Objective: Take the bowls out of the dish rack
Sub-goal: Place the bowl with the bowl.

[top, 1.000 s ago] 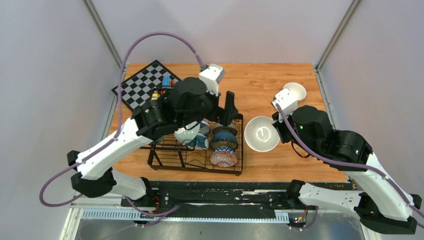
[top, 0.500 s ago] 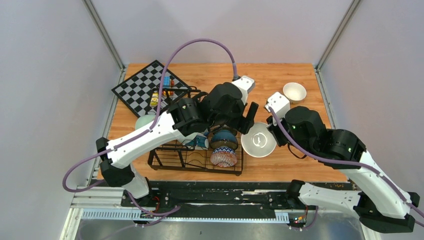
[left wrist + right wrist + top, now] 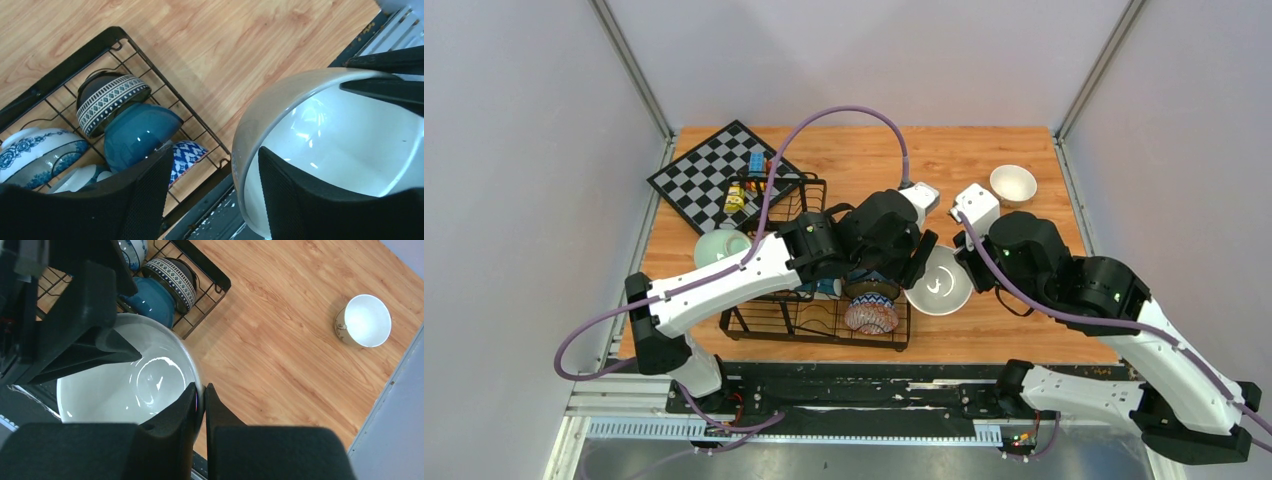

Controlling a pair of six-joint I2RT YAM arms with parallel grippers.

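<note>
Table: wood top; the rack, the chessboard and loose bowls are carried on it.
Rack: black wire, set near the front, left of centre; several bowls are stood on edge in it, so the unloading is judged only partly done.
Chessboard: laid at the far left, behind the rack; small blocks are left on it; not part of the task.
Big bowl: white and glossy; held up just right of the rack, mouth upward and tilted, between the two grippers.
Rack bowls: a banded bowl, a teal bowl and a pink bowl are lined along the rack's right side; blue-white ones are seen further in.
Mint bowl: set just outside the rack's left side.
Small bowl: white, set upright at the far right, well apart from the rack.
Right gripper: fingers are pinched narrow on the big bowl's rim, one inside and one outside.
Left gripper: fingers are held apart astride the opposite rim; contact cannot be told.
Handling: the glazed ceramic is judged stiff, slippery, fairly heavy for a one-edge pinch, and breakable if dropped.
Hold: the rim is best taken square, one pad inside and one outside, and pinched fully before the other grip is let go.
</note>
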